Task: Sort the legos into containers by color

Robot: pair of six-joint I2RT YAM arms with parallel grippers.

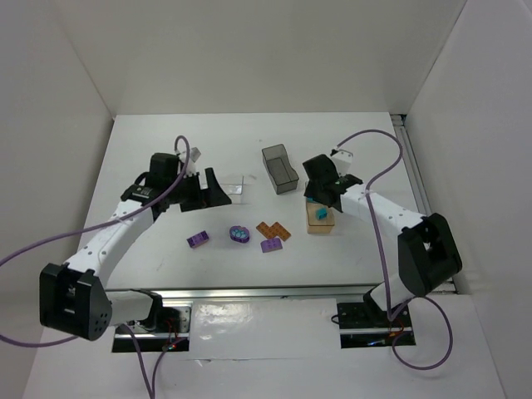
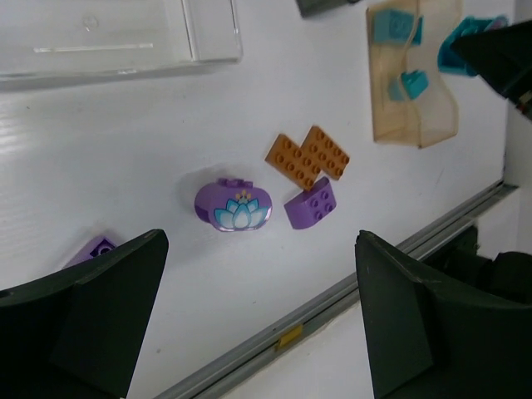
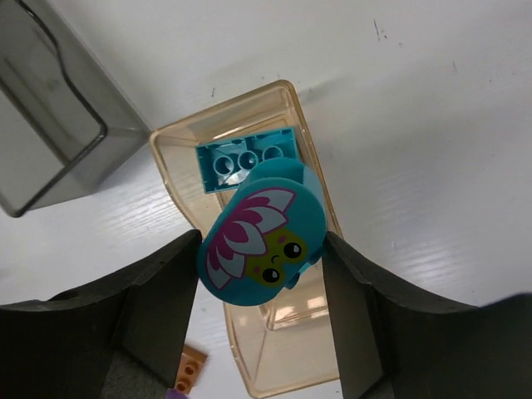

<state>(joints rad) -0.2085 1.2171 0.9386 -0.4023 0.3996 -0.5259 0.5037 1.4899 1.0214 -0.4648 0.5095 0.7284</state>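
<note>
Top view, containers: three. The tan box (image 1: pixel 321 224) sits on the right, the grey box (image 1: pixel 280 169) is just behind it to the left, and the clear box (image 1: pixel 233 188) is well to its left.
Top view, loose legos: all lie left of the tan box. The orange plates (image 1: pixel 273 230) are nearest, then the purple brick (image 1: pixel 271 245), the purple oval brick (image 1: pixel 240 235), and the far purple brick (image 1: pixel 198 239).
Top view, right gripper (image 1: pixel 322 206): directly over the tan box.
Left wrist view, left gripper (image 2: pixel 258 316): jaws spread wide with nothing between them.
Left wrist view, counts: two orange plates, touching. Two teal bricks (image 2: pixel 411 83) lie inside the tan box.
Right wrist view, right gripper: clamped on one teal oval brick (image 3: pixel 262 237), held just above the tan box.
Right wrist view, tan box: one of the teal bricks shows inside.
</note>
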